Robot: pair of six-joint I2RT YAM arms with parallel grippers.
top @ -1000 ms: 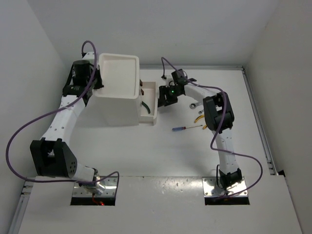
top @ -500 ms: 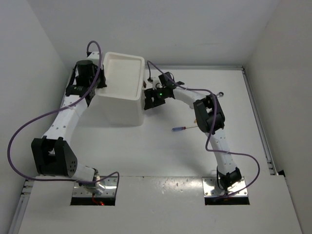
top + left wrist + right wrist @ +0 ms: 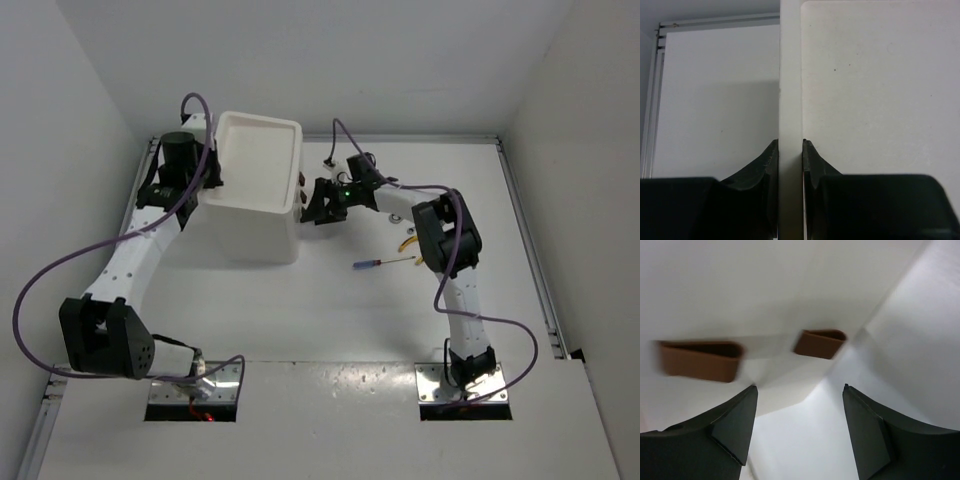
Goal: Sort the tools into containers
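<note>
Your white worktop (image 3: 330,320) carries the white cabinet (image 3: 250,228) at far left, drawers pushed in, contents hidden. Left gripper (image 3: 790,144) is clamped on the cabinet's left tray rim, 1 of its fingers (image 3: 767,160) each side of the wall. Right gripper (image 3: 799,390) sits just off the drawer fronts, fingers spread wide, touching nothing. 2 red-brown handles (image 3: 820,343) show ahead, the left 1 blurred. Screwdriver (image 3: 384,263) lies in the open btwn cabinet and right arm. Yellow-handled pliers (image 3: 408,242) are mostly hidden by that arm. A silver speck nr them may be a wrench (image 3: 397,217); too small to tell.
</note>
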